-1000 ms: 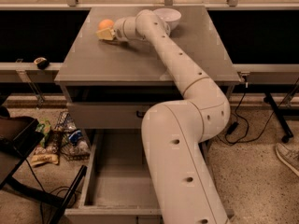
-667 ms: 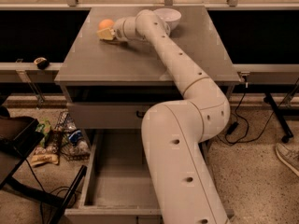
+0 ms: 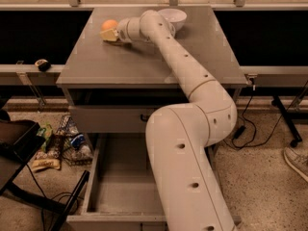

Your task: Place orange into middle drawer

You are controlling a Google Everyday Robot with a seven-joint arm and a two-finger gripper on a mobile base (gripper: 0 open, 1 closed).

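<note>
The orange (image 3: 109, 24) lies on the grey cabinet top (image 3: 144, 61), near its far left corner. My gripper (image 3: 110, 34) is at the end of the long white arm, right against the near side of the orange. The middle drawer (image 3: 120, 191) is pulled out at the bottom of the view. Its deep grey tray has nothing in it, and my arm's big lower link hides its right part. Its front is cut off by the bottom edge.
A white bowl (image 3: 174, 17) stands on the cabinet top behind my arm. The closed upper drawer front (image 3: 108, 120) is above the open tray. A wire basket of snack bags and bottles (image 3: 71, 142) sits on the floor to the left. A shoe (image 3: 296, 160) and cables (image 3: 245, 121) are on the right.
</note>
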